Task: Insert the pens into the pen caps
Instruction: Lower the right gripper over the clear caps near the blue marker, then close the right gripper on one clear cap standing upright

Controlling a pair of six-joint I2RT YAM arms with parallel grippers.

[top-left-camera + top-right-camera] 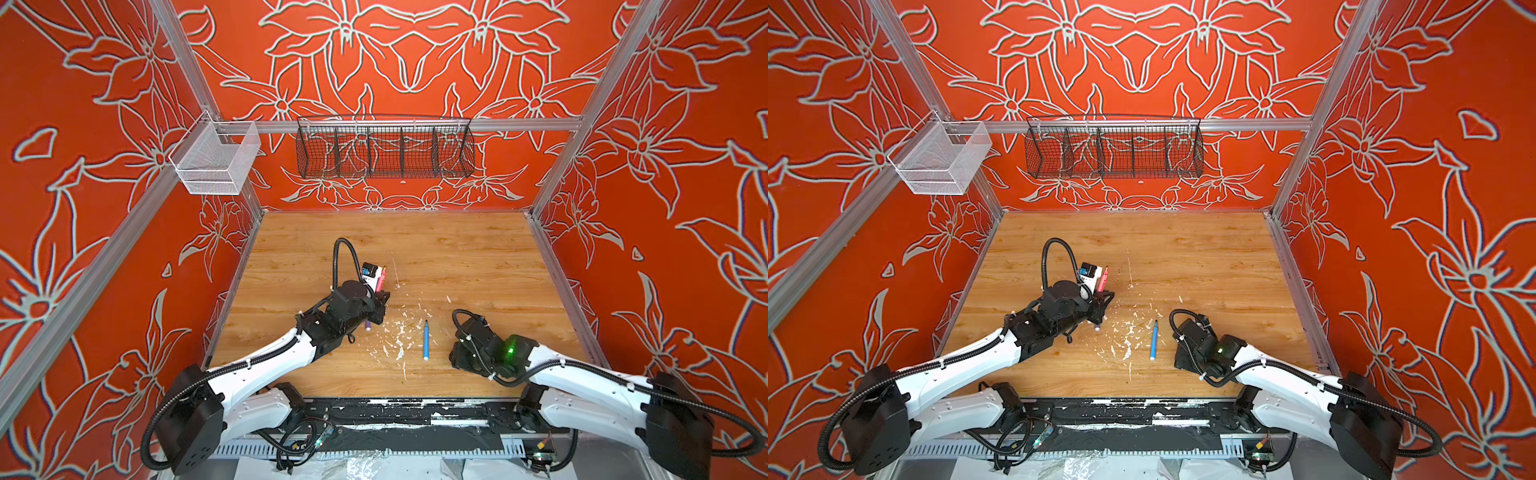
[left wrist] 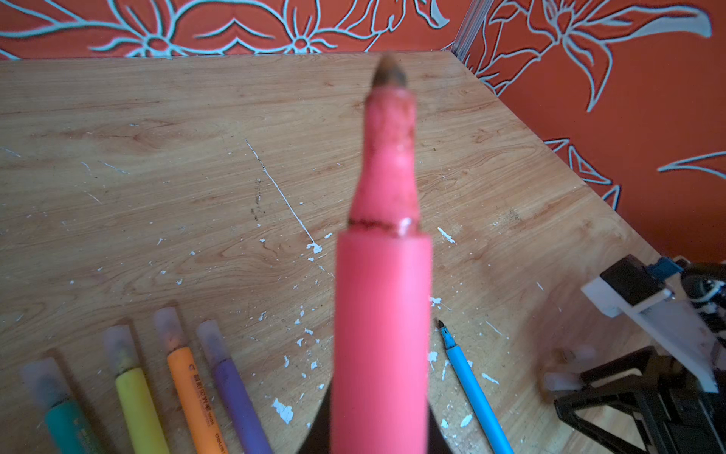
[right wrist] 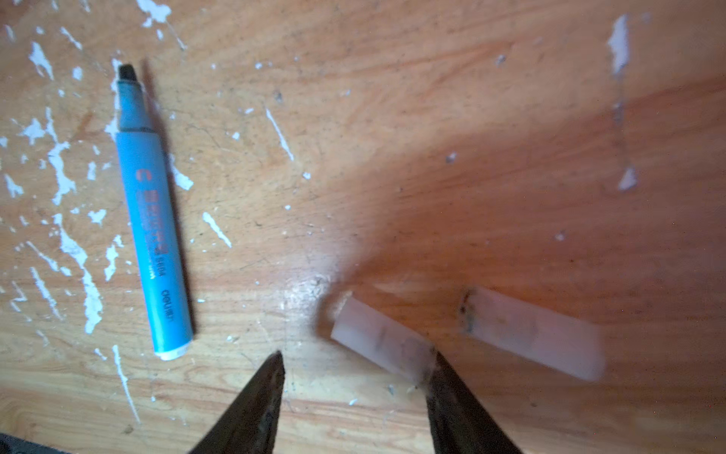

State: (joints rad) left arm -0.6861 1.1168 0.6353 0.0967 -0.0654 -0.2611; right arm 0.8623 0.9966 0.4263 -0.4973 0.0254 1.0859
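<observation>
"deli" on blue pen [image 3: 153, 236] barrel, also on orange pen [image 2: 196, 393]

White arm links [image 1: 266, 361] with black joints [image 1: 195, 415], ribbed black cables [image 1: 343, 240], one green light [image 1: 511, 347].

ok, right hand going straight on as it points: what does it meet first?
Probably the nearer clear cap, lying just ahead of the open right hand by one finger; then the table.
</observation>
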